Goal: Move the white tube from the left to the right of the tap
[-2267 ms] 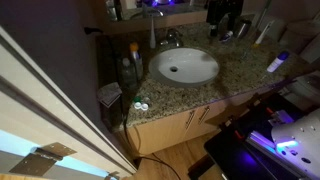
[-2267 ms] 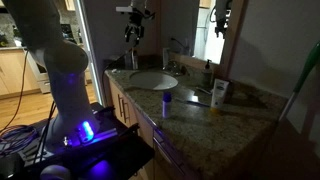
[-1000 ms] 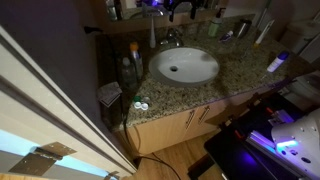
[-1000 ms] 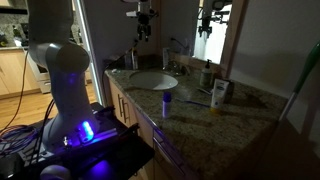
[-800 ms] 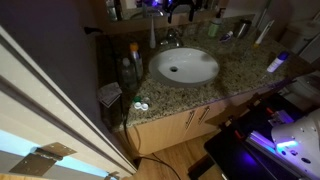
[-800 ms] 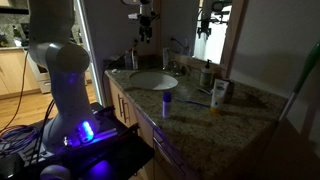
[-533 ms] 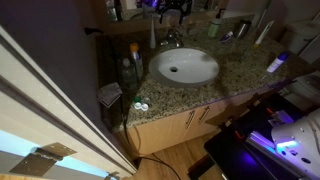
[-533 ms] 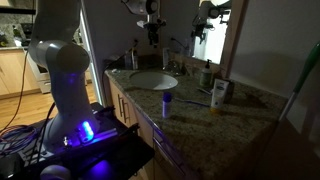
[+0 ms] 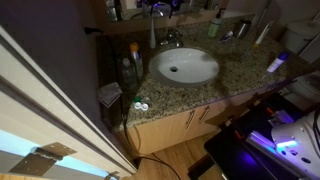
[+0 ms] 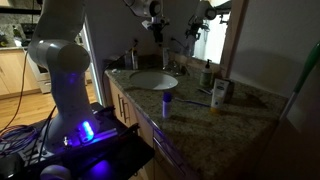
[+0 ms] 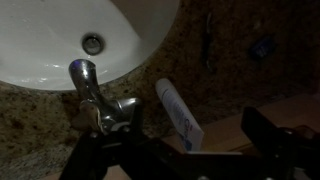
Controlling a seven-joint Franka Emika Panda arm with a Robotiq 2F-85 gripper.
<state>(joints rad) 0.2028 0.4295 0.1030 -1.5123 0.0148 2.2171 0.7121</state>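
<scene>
Barely started tbh: slim white tapering tube (image 9: pixel 152 34) sits ungrabbed left of the small shiny chrome tap (image 9: pixel 171 40), black gripper (image 11: pixel 186 150) hovering above, jaws wide apart.

wrist view: basin (image 11: pixel 50 45) cut by the top edge; fingers (image 11: pixel 280 150) dark, blurred, cut by the bottom edge; tube (image 11: pixel 178 112) lower end lost in shadow. exterior view: gripper (image 9: pixel 165 6) cropped at the top edge, details indistinct.
</scene>
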